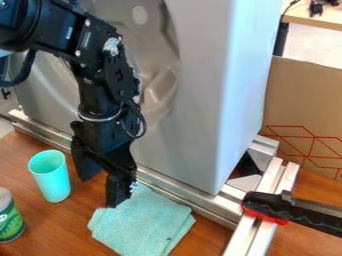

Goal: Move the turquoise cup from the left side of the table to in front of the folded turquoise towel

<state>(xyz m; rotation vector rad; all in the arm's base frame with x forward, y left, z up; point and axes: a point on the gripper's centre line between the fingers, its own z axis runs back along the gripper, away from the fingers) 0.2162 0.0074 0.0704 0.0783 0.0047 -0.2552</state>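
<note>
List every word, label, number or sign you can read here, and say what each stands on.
No text can be read for certain.
Can: print on its label, too small to read.
Arm: small pale marks, too small to read.
Cardboard: red lines, no words.

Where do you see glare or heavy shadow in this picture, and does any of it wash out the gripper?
Camera view: soft sheen on the grey housing, bright highlights along the metal rails, pale, bright floor at upper right; deep shadow in the gap by the housing's lower corner. No glare washes out the gripper.
</note>
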